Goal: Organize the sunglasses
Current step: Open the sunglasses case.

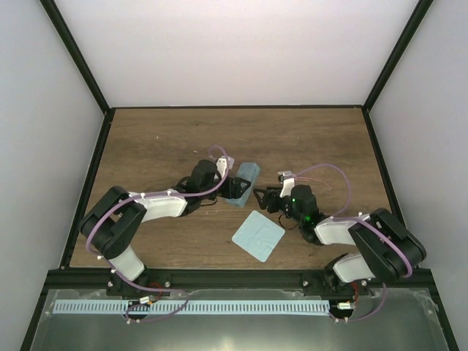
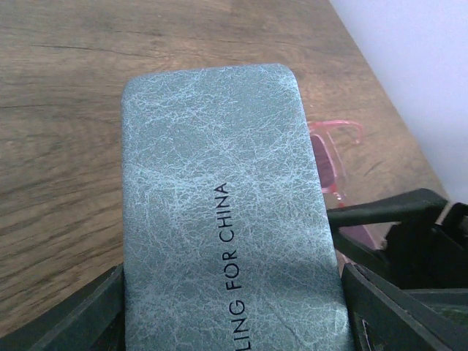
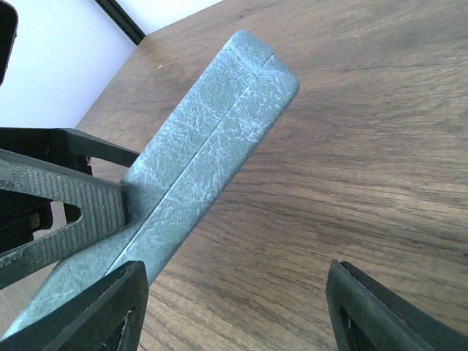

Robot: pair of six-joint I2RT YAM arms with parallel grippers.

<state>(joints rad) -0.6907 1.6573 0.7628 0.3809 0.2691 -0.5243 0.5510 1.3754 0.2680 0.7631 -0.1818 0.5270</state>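
On the wooden table (image 1: pixel 161 146), the left gripper (image 1: pixel 232 189) is reached in from the left toward the middle and is closed on a teal glasses case (image 1: pixel 248 174). In the left wrist view the case is seen clamped by its long sides between the two fingers (image 2: pixel 69 318), and its marbled top is printed with dark lettering. From the right wrist view the case is seen edge-on with its seam shut, and its far end is raised off the table. Just beside the right edge of the case, pink sunglasses (image 2: pixel 335 157) are seen in the left wrist view, low by the table and partly hidden behind the case; whether they are touched by the dark finger next to them cannot be told. Nearer the arm bases, a teal cloth (image 1: pixel 258 235) is laid flat on the wood, apart from the case. Just right of the case, the right gripper (image 1: pixel 262 199) is held with its jaws spread wide, and nothing is gripped between them.
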